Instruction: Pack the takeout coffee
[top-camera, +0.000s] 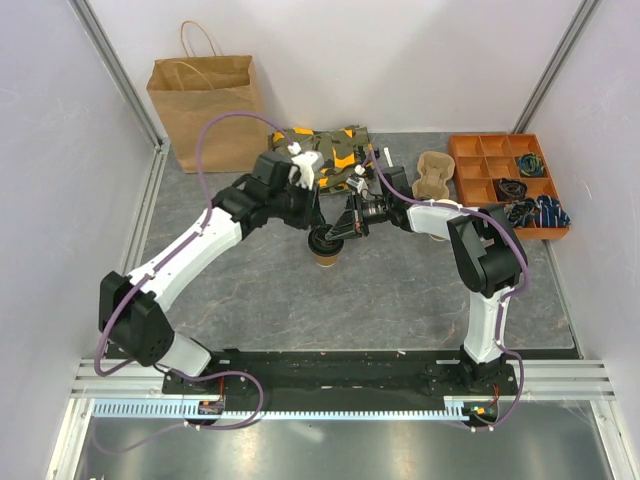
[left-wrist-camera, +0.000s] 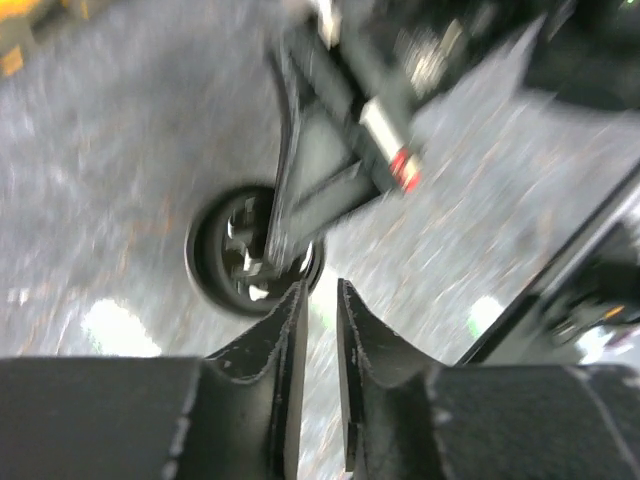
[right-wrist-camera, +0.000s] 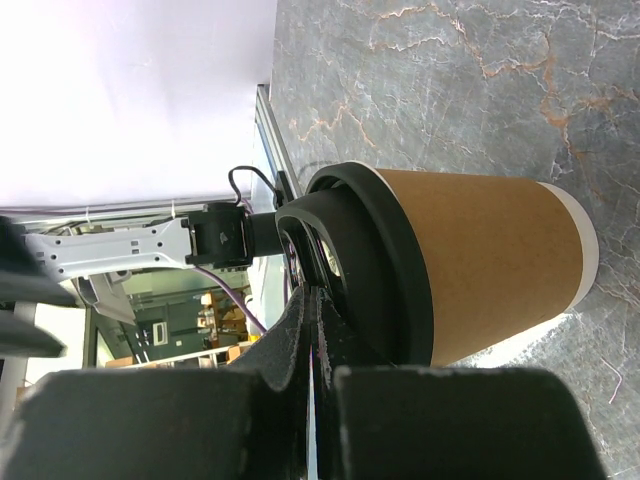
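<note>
The coffee (right-wrist-camera: 480, 260) is standing upright. The right pincer (right-wrist-camera: 308, 300), pressed together, is touching its lid (right-wrist-camera: 390, 270). The left pincer (left-wrist-camera: 320, 300), slightly apart, is hovering just beside.

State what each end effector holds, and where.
Left end effector: nothing. Right end effector: shut at the rim of the black plastic lid on the brown paper cup; pinch unclear.

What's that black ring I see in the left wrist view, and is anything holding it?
Observer: It's the lid on a brown paper cup. The right wrist view shows the cup's side.
Operator: Is the right arm gripping it?
Observer: No. The right gripper has its jaws shut, with the tips on the lid's top.
Operator: Where's the bag?
Observer: In the top view, the bag stands upright at the far left, against the back wall.
</note>
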